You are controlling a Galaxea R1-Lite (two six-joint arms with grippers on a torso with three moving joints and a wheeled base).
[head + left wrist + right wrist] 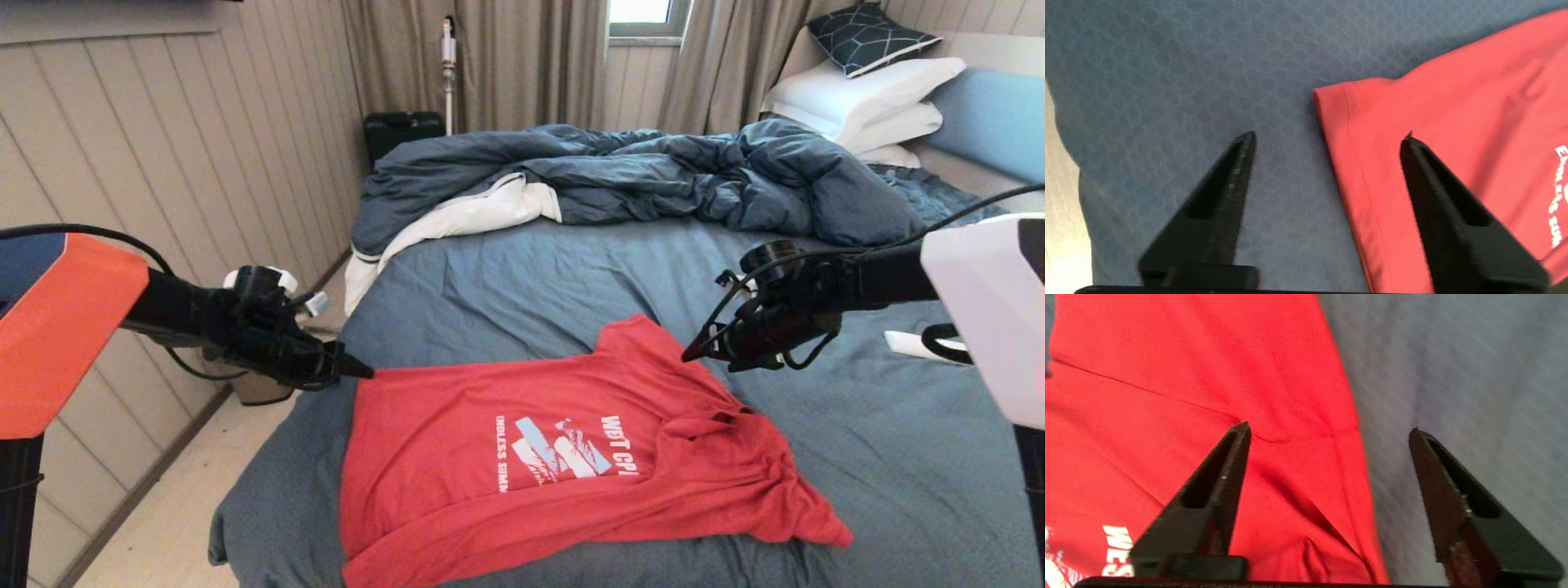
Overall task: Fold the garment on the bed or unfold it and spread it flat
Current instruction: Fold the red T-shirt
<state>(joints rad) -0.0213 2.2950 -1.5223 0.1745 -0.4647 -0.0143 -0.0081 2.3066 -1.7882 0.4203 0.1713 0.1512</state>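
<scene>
Nearest: red T-shirt (539, 457) w/ white & light-blue chest print lying print-up on blue-grey sheet of bed (522, 269), near foot edge, mostly flat, bunched & creased at collar/sleeve end toward robot's right. Just above far edge: left gripper (1327, 136) spread wide, nothing held, straddling hem corner, one finger (1224, 196) over sheet, other over red cloth; right gripper (1329, 430) likewise spread, empty, over sleeve seam at shirt's far right edge. Farther back: rumpled dark blue duvet (653, 175) w/ white lining showing, then white pillows (865, 102) & light blue headboard (992, 118) at far right.
</scene>
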